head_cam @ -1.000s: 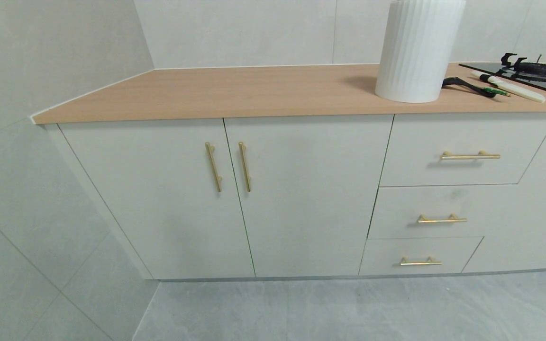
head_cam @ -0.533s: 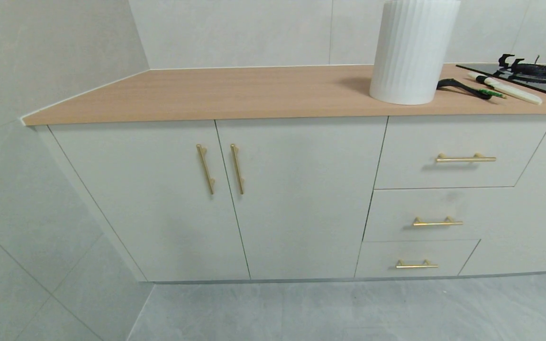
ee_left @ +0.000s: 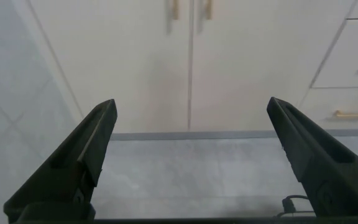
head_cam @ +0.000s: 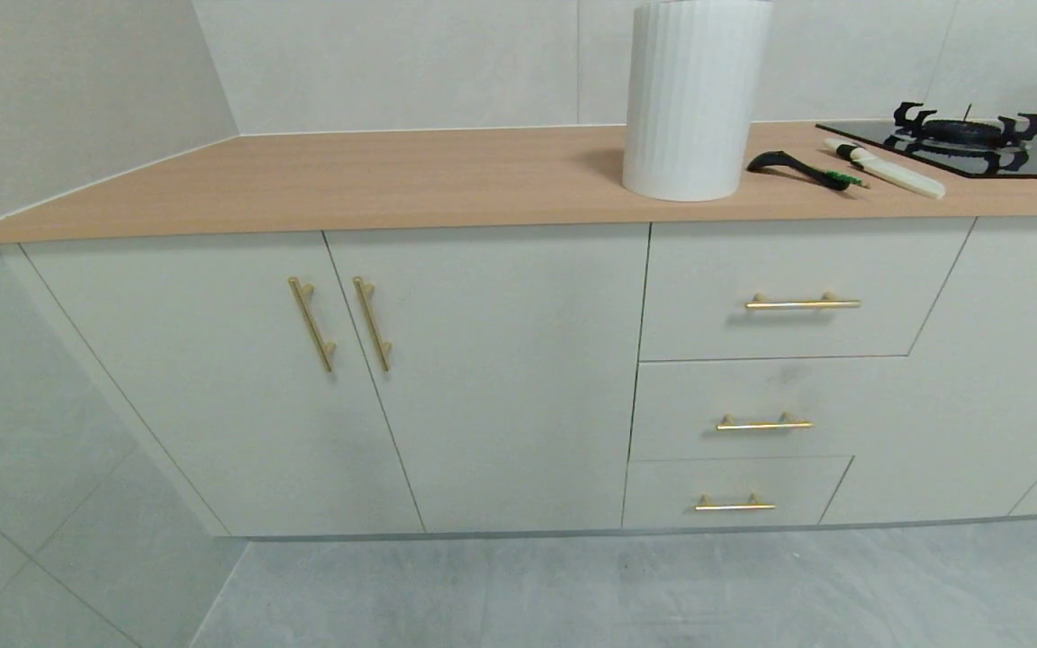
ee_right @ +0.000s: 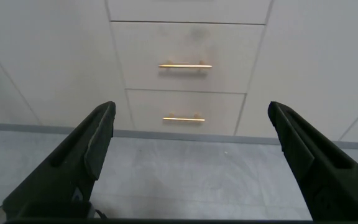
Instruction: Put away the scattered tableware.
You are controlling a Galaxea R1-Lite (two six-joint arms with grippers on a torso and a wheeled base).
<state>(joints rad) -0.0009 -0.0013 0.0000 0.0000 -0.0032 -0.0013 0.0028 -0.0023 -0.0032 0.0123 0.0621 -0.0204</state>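
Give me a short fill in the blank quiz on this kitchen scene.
The white ribbed container stands on the ____ countertop.
Beneath it are ____ drawers, all closed.
The left gripper and right gripper are both ____.
Answers: wooden; three; open.

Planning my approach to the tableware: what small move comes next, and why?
Probably drive slightly rightward: the black tool and white utensil lie on the countertop right of the white ribbed canister, while the left gripper and right gripper, jaws open, face cabinet fronts low down.
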